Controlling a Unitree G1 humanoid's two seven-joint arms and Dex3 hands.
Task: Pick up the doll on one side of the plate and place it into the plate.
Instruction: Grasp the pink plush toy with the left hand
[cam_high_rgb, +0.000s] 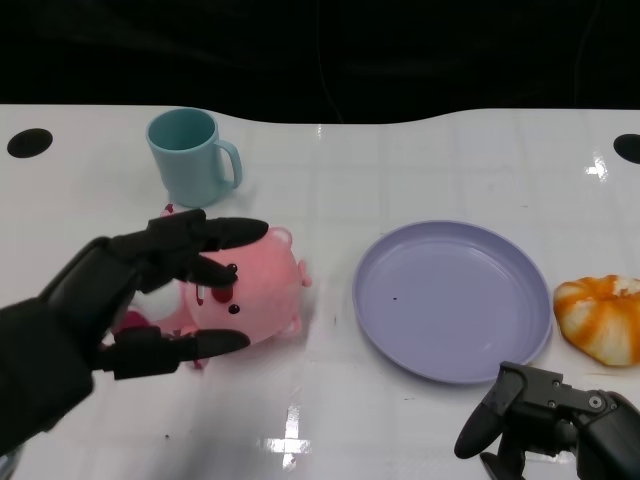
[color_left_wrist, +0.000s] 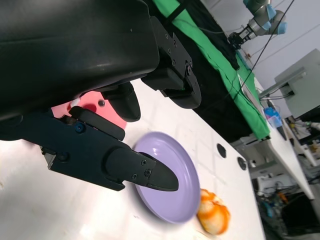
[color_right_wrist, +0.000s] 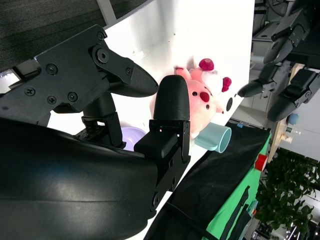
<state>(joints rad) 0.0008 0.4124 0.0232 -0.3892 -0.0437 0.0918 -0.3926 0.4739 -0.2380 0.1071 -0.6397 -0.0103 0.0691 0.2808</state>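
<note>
Doll lies left of plate, bare table between them. Left hand fingers spread around doll, not gripping. Right hand near plate's front rim, fingers open, holding nothing.

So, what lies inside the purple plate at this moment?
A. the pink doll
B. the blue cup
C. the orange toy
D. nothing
D: the purple plate is bare, while the pink doll, the orange toy and the blue cup all sit on the table outside it.
</note>
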